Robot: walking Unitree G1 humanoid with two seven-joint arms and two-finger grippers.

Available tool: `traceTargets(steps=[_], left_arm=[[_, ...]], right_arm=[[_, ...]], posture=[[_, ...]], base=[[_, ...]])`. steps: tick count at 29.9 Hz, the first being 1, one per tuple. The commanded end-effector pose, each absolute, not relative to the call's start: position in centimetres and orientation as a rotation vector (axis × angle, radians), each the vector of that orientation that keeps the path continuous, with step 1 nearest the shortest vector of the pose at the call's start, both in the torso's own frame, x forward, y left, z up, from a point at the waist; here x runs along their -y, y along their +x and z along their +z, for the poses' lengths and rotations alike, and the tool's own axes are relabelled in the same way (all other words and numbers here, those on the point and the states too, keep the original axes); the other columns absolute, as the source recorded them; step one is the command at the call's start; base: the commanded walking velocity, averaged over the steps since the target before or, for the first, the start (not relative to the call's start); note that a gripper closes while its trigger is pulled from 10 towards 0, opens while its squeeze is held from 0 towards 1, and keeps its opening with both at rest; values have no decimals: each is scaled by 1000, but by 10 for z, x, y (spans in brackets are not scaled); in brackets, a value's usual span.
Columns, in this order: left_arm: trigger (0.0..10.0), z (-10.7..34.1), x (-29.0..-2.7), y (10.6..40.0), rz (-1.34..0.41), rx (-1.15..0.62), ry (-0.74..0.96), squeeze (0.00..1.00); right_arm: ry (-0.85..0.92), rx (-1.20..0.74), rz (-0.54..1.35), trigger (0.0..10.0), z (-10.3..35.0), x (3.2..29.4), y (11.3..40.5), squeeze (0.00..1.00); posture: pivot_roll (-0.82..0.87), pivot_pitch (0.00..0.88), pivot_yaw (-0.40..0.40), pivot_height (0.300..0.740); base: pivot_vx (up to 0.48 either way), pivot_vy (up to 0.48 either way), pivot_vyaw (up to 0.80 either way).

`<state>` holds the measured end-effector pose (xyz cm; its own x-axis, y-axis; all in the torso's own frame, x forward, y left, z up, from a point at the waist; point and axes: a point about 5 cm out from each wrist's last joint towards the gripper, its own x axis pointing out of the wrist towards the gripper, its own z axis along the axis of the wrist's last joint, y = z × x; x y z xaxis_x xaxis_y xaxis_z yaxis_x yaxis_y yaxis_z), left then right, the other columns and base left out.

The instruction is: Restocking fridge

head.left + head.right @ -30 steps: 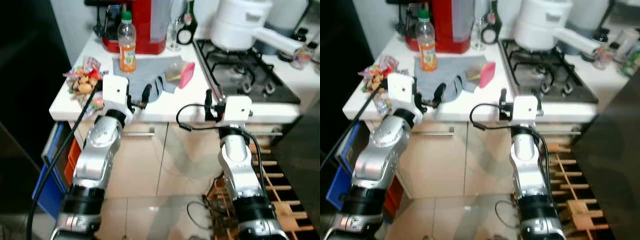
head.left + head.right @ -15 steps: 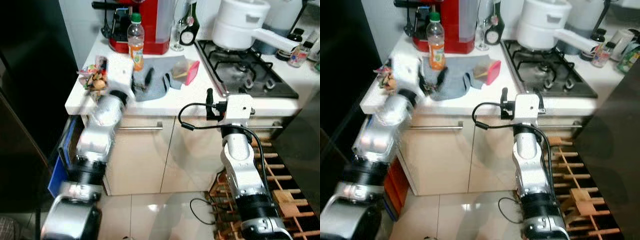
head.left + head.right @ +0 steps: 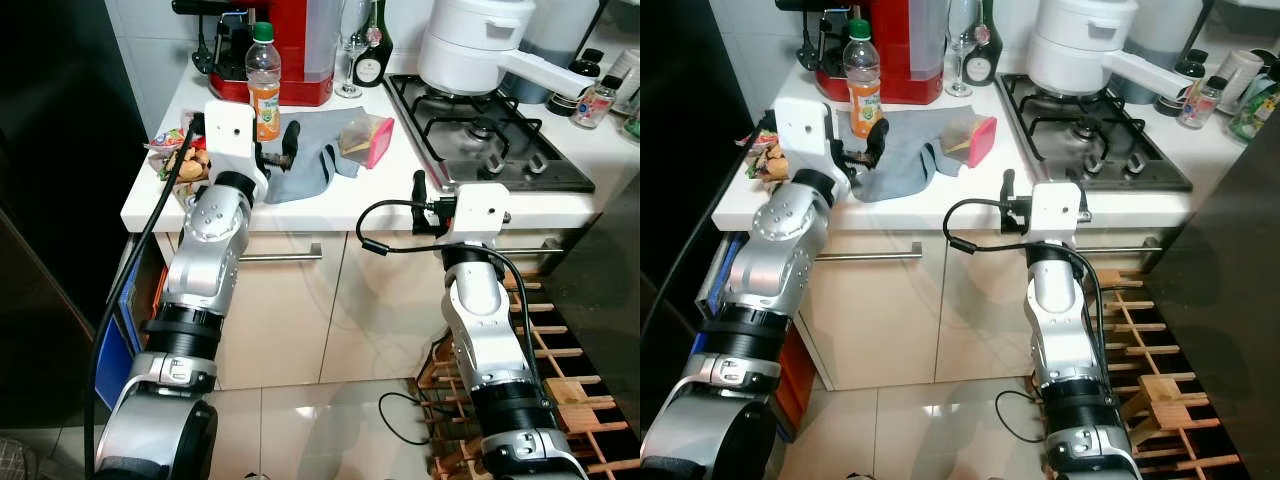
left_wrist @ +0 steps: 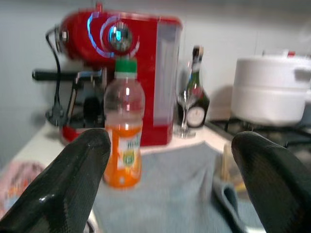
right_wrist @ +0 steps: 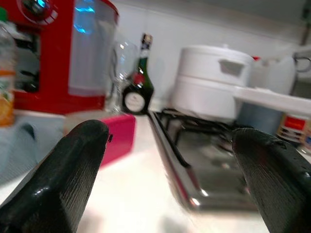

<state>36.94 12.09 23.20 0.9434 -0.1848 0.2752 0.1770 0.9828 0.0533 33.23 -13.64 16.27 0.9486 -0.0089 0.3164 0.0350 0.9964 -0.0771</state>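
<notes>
An orange juice bottle (image 3: 263, 68) with a green cap stands upright on the white counter (image 3: 330, 205), in front of a red coffee machine (image 3: 296, 45). My left gripper (image 3: 277, 148) hovers open over a grey cloth (image 3: 315, 158), just in front of the bottle. In the left wrist view the bottle (image 4: 124, 141) stands ahead between the spread fingers (image 4: 73, 184), nearer one of them and not touched. My right gripper (image 3: 420, 190) is open at the counter's front edge by the gas hob (image 3: 485, 135), holding nothing.
A pink container (image 3: 368, 138) lies on the cloth. Snack packets (image 3: 175, 158) sit at the counter's left corner. A wine glass (image 3: 352, 40), a dark bottle (image 3: 373, 45) and a white pot (image 3: 475, 45) stand behind. A dark tall front (image 3: 50, 160) rises left; a wooden rack (image 3: 560, 380) is low right.
The camera has shifted. My left gripper has risen from the counter's front edge to over the grey cloth, closer to the bottle. The right arm has kept its place.
</notes>
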Motion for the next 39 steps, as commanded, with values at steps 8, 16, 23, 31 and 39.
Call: traceTargets(steps=[8,16,23,31,39], left_arm=[[10000,259,-110,337,-156,503,-5,0],[10000,268,-114,341,-115,533,22,0],[10000,285,-98,349,-237,527,137,0],[10000,297,-94,352,-258,559,141,0],[10000,286,-94,349,-273,524,109,0]], right_arm=[[-32,542,75,10000,213,129,329,0],[-18,535,114,10000,214,123,331,0],[5,530,111,10000,214,121,332,0],[7,538,102,10000,214,118,331,0],[39,619,86,10000,243,123,330,0]], posture=[[-67,0,-8,740],[-61,0,-14,740],[-30,0,-18,740],[-43,0,-8,740],[-45,0,-12,740]], base=[[348,233,0],[414,182,191],[473,0,236],[240,0,0],[0,0,0]])
